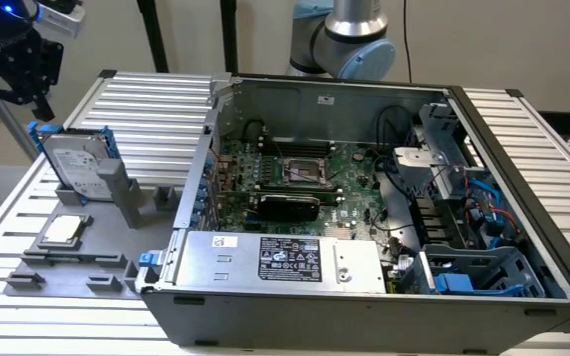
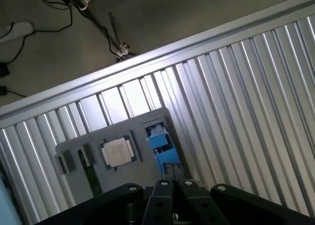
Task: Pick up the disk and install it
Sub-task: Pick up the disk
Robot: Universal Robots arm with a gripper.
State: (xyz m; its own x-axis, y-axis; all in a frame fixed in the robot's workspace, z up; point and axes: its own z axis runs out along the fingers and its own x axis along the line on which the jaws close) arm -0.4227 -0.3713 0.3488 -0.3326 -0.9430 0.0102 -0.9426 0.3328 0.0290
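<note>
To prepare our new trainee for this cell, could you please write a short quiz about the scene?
1. True or false: the claw holds the disk.
2. The disk is: A upright on the grey fixture, B lying flat, C hanging from the claw?
3. Which small part lies flat on the same fixture?
Key: 1 false; 2 A; 3 the square chip.

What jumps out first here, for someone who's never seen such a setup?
The open computer case, its green circuit board bare, takes up the middle of the exterior view. To that view's left the disk stands upright in a grey holder, with the robot's black hand hanging above it.
</note>
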